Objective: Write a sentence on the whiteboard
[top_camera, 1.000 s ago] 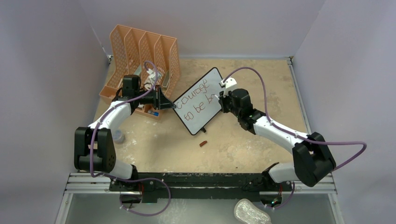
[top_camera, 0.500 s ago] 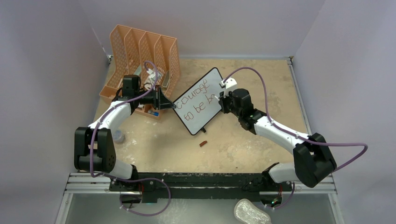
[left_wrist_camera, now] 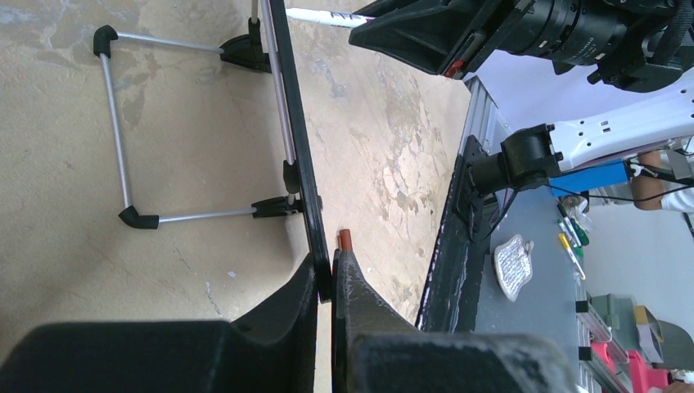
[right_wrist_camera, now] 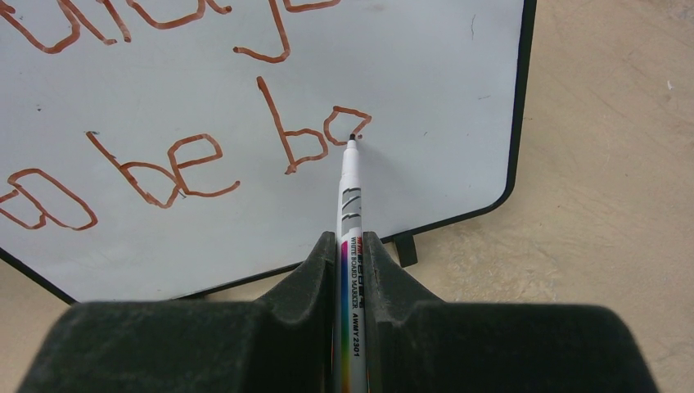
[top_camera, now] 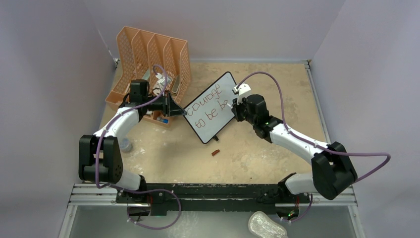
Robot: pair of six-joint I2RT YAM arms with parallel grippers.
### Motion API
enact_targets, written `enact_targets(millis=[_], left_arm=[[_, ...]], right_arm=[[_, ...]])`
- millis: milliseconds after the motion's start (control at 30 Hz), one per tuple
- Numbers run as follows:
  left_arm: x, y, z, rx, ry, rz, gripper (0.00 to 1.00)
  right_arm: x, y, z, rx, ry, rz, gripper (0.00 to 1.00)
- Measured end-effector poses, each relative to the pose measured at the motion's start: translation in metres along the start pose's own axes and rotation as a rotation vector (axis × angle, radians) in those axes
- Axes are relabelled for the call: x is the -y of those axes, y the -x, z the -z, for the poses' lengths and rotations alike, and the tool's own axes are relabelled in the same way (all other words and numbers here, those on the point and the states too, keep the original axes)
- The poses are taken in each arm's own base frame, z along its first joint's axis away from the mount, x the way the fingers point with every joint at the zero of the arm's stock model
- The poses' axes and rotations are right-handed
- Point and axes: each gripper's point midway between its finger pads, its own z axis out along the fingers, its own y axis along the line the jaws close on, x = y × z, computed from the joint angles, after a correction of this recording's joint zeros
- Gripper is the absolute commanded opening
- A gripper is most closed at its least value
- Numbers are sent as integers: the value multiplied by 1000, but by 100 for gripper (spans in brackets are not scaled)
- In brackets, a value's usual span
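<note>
Whiteboard (top_camera: 219, 123) stands mid-table, just behind small brown bit (top_camera: 215, 152). L gripper (left_wrist_camera: 327, 272) pinched tight on board's side edge. R gripper (right_wrist_camera: 350, 246) clamps marker (right_wrist_camera: 349, 184), tip touching sentence (right_wrist_camera: 270, 123), reads "courage to be ba". Orange organizer (top_camera: 148, 54) farthest, back-left.

The whiteboard (right_wrist_camera: 442, 74) has a plain pale white face inside a thin black frame. The sentence (top_camera: 207, 105) on it is in reddish-brown strokes, and the marker (right_wrist_camera: 350, 196) is white with grey slanted marks, a rainbow-striped band beside black lettering and a black tip. The right gripper (right_wrist_camera: 350, 246) and left gripper (left_wrist_camera: 327, 266) are matte black, on white-and-black arms (top_camera: 297, 141) with purple cables (top_camera: 364, 153); the table (top_camera: 297, 84) is mottled sandy beige with paler patches, the file organizer (top_camera: 148, 49) is orange with a perforated grid pattern, and the small cap (top_camera: 215, 152) is reddish-brown.
</note>
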Motion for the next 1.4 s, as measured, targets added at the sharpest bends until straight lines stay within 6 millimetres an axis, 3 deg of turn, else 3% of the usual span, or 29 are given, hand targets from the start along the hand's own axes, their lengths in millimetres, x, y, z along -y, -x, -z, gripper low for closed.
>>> enact_targets(millis=[800,1100,1400], left_arm=[[0,0,0,0,0,0,0],[0,0,0,0,0,-1,0],[0,0,0,0,0,0,0]], right_arm=[[-4,-2,5,-10,28,7,0],[4,15,14,49,-21,1,0],[9,21,6,60,-39,3,0]])
